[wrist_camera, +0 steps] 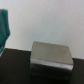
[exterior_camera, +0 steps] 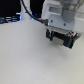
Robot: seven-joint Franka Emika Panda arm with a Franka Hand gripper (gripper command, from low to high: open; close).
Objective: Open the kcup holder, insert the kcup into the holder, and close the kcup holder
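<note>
- The Franka arm's white wrist housing fills the upper right of the exterior view, cut off by the top edge of the frame.
- Beneath that housing hangs the dark gripper, low over a pale, blurred table surface that spreads across the lower two thirds of the frame.
- The picture is too soft to show whether the fingers stand apart or together, and nothing can be made out between them.
- A black cable curves from the top of the exterior view down toward the arm; a dark strip runs along the upper left edge.
- In the wrist view, a grey boxy block sits at lower centre against a dark band; its top face is paler than its front face.
- That block may be the grey front of the kcup holder, but the blur leaves it uncertain, and no drawer line or pod slot can be read.
- A teal-green shape presses in at the wrist view's left edge, partly cropped; what it is cannot be told.
- The kcup cannot be picked out with confidence in either view.
- A pale wall or surface fills the upper half of the wrist view.
</note>
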